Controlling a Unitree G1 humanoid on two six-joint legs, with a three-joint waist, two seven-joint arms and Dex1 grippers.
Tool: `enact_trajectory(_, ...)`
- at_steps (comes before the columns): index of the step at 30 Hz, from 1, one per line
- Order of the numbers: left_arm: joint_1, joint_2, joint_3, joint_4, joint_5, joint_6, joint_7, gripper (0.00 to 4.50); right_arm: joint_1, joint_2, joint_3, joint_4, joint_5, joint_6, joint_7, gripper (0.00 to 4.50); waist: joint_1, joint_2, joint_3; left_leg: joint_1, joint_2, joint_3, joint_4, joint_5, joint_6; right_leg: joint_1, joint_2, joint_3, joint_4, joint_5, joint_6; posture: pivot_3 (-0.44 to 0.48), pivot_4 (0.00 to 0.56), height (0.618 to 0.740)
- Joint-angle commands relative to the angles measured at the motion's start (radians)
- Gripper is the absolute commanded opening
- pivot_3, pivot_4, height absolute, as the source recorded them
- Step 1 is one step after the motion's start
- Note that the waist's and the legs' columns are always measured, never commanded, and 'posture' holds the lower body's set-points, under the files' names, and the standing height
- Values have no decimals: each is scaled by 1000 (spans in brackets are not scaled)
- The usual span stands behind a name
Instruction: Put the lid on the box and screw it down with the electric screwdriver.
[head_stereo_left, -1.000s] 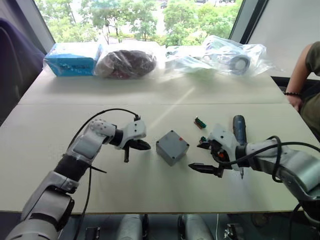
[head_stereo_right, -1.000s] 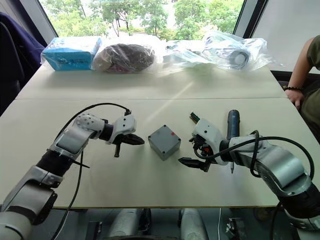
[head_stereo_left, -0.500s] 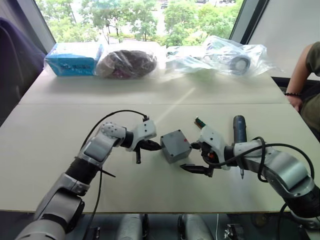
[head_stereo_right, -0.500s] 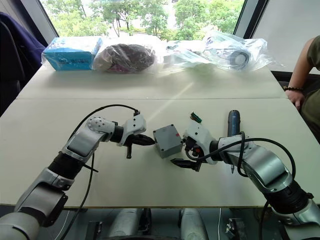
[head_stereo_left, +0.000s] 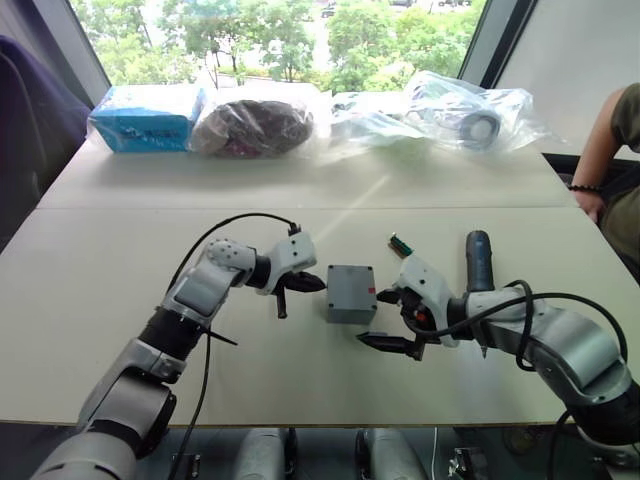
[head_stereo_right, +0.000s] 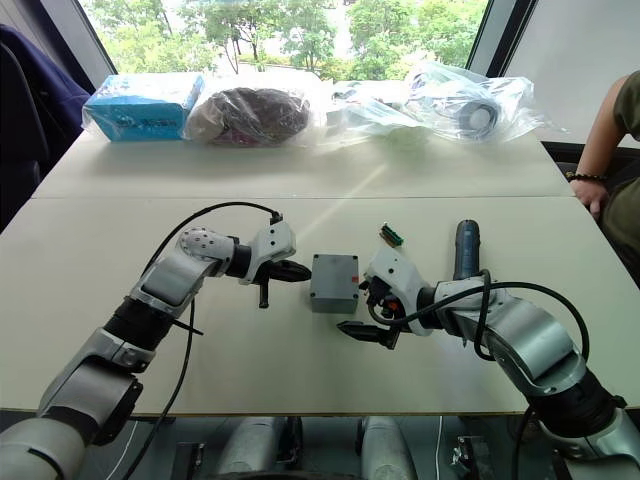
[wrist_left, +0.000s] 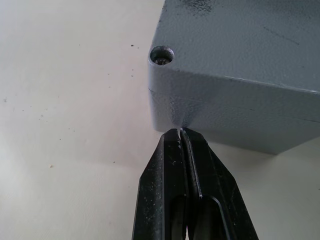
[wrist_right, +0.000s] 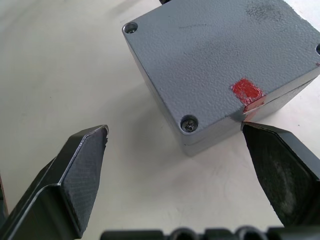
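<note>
Box with lid fitted sits on counter between grippers: left gripper jaws closed, tips touching its side; right gripper jaws spread wide, one tip at its corner.

Light: bright daylight pouring in through the window at the far side.
Glare: a pale streak across the surface; plastic bags glinting.
Shadows: soft, short, under the arms.
Focus: head views sharp; wrist views crisp on the box, nearest fingers slightly soft.
</note>
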Motion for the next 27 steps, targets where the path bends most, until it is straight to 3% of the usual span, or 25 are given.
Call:
enact_trajectory(1, -20, 45, 60, -62, -50, 24, -41, 0, -32, -56, -165, 9, 69, 15, 54, 4453, 0, 0, 0, 0, 0, 0, 0, 0, 0, 0, 0, 0, 0, 0, 0, 0, 150, 740)
enact_trajectory(7, -51, 34, 209, -107, -209, 113, -38, 0, -166, -29, -294, 283, 41, -77, 33, 4453, -1, 0, 0, 1, 1, 0, 0, 0, 0, 0, 0, 0, 1, 0, 0, 0, 150, 740)
enact_trajectory(11, -60, 39, 217, -154, -243, 165, -37, 0, -253, 57, -196, 564, -130, -286, -9, 4453, -3, -1, 0, 1, 0, 0, 0, 2, -4, 1, 0, 0, 0, 0, 0, 0, 150, 740)
enact_trajectory(16, -55, 40, 213, -184, -249, 184, -10, 0, -326, 128, -135, 791, -230, -452, 28, 4453, -5, -1, 0, 1, 0, 1, -1, 4, -6, 0, 1, 1, 0, 0, 0, 0, 150, 740)
enact_trajectory(19, -43, 44, 210, -202, -254, 191, -1, 0, -358, 155, -107, 877, -273, -523, 57, 3964, -4, -1, 0, 1, 0, 2, -1, 4, -7, 0, 0, 1, 0, 0, 0, 0, 150, 740)
enact_trajectory(22, -24, 55, 207, -220, -255, 196, 4, 0, -387, 181, -84, 953, -313, -578, 80, 2955, -5, -1, 0, 1, 0, 1, -1, 4, -7, 0, 1, 1, 0, 0, 0, 0, 150, 740)
enact_trajectory(27, -9, 65, 204, -229, -255, 194, 14, 0, -429, 219, -82, 1048, -356, -634, 94, 2955, -5, 0, 0, 1, 1, 2, -1, 4, -8, 0, 1, 1, 0, 0, 0, 0, 150, 740)
